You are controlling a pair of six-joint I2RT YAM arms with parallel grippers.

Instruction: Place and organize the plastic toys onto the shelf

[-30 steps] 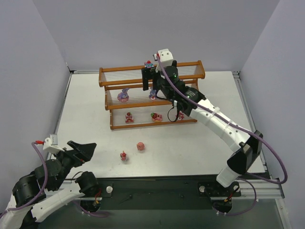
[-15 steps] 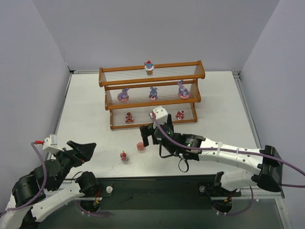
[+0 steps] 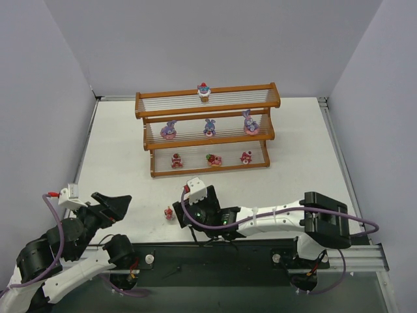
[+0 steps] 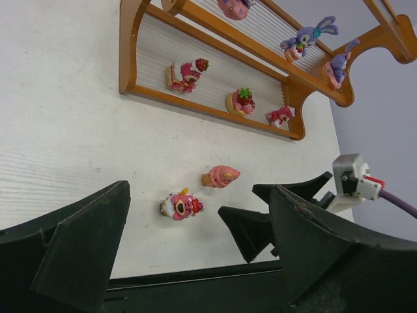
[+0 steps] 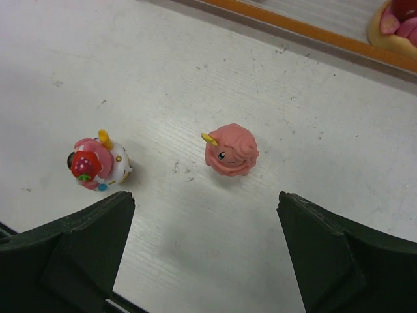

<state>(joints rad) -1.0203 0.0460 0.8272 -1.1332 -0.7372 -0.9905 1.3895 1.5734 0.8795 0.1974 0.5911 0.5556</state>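
The shelf (image 3: 207, 127) stands at the back with a blue-and-pink toy (image 3: 204, 91) on its top tier, three purple bunnies (image 3: 209, 127) on the middle tier and three red-pink toys (image 3: 214, 158) on the bottom tier. Two toys lie loose on the table: a pink swirl cupcake (image 5: 231, 150) and a pink-and-white cake with a strawberry (image 5: 99, 163). My right gripper (image 5: 205, 208) hovers open just short of the cupcake, with nothing between its fingers. My left gripper (image 3: 112, 202) stands open and empty at the near left, away from the toys.
The black frame rail (image 3: 228, 251) runs along the table's near edge, just in front of the right gripper. Grey walls close in the left, back and right sides. The left wrist view shows the right gripper (image 4: 280, 208) beside the two loose toys.
My right arm has come down from the shelf's top tier to the near table, over the two loose toys. The left arm has not moved.
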